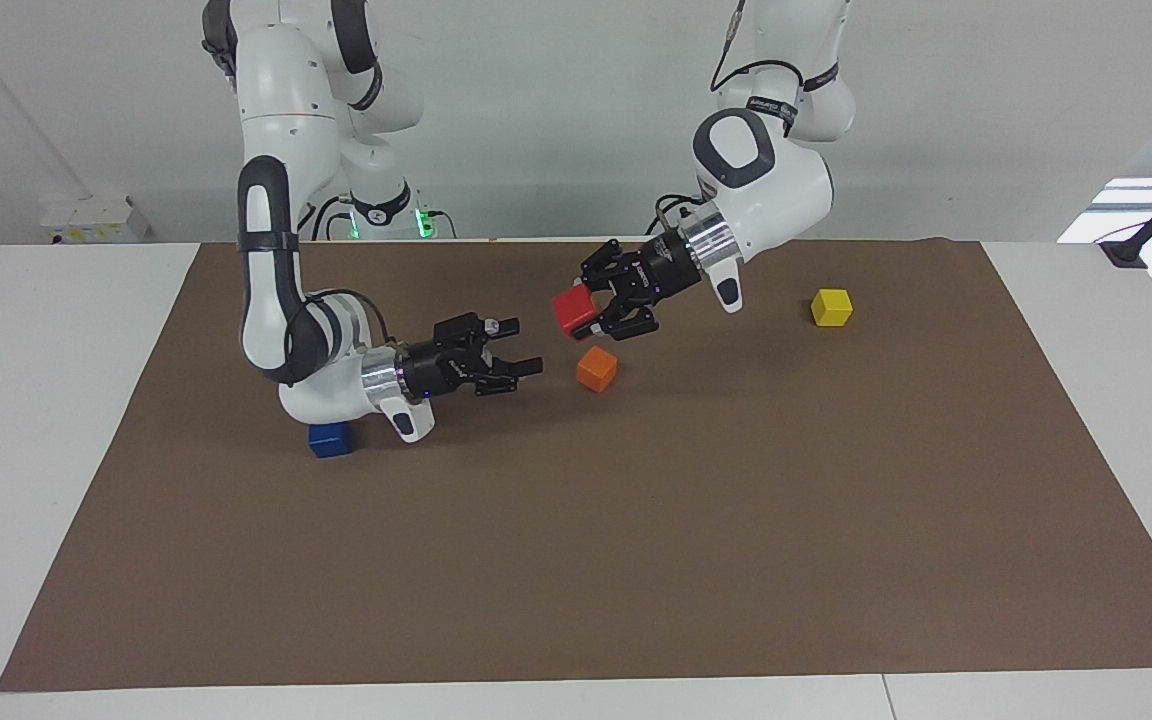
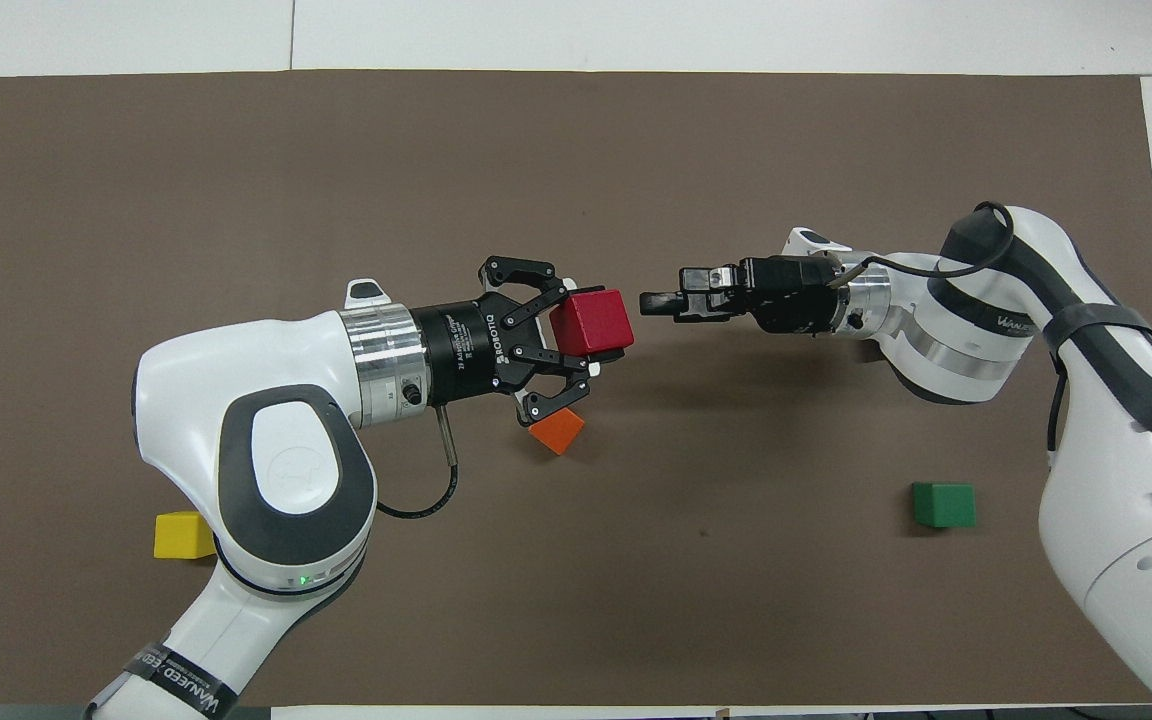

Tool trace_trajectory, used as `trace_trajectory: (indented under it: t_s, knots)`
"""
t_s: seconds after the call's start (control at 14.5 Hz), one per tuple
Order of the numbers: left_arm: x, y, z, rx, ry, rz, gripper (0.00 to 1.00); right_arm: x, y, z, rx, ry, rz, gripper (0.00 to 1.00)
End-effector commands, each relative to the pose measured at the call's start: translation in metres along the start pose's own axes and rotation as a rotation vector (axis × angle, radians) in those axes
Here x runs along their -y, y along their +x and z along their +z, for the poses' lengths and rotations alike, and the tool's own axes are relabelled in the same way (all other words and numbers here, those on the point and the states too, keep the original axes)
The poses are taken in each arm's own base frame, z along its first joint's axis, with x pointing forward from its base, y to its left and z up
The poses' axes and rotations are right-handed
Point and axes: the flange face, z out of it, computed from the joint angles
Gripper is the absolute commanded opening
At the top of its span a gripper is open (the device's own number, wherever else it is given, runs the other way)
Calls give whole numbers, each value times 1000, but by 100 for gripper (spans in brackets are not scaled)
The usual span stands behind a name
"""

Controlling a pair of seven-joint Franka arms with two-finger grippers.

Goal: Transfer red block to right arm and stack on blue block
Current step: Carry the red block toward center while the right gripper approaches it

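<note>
My left gripper [image 1: 588, 312] is shut on the red block [image 1: 573, 310] and holds it high in the air over the mat. It also shows in the overhead view [image 2: 591, 330] with the red block [image 2: 592, 321]. My right gripper [image 1: 526, 372] is open and empty, pointing at the red block with a small gap between them; it shows in the overhead view too [image 2: 660, 304]. The blue block [image 1: 330, 440] sits on the mat, partly under the right arm's wrist. It is hidden in the overhead view.
A yellow cube [image 1: 832, 307] lies toward the left arm's end of the mat [image 1: 636, 560]. A green cube [image 2: 944, 505] lies near the right arm's base; the right arm hides it in the facing view. The orange cube [image 2: 557, 431] lies mid-mat.
</note>
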Motion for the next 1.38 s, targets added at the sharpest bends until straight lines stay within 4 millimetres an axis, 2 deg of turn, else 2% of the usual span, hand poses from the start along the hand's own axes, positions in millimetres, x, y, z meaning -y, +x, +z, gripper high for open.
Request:
trace_trajectory:
  t_s: [0.0,0.14,0.35,0.76,1.31]
  knots:
    - [9,2,2,14,-41,1,0,6,-3,-2,-9,22,-20,100]
    - [15,4,12,31,-58,-3,0,3,-5,4,0,22,-13,100]
    - [15,7,15,25,-57,23,0,4,-8,8,18,23,41,100]
    - [15,8,15,26,-53,22,0,-4,-19,23,61,30,104,100]
    - [15,11,14,25,-53,16,0,-10,-33,25,108,84,160,100]
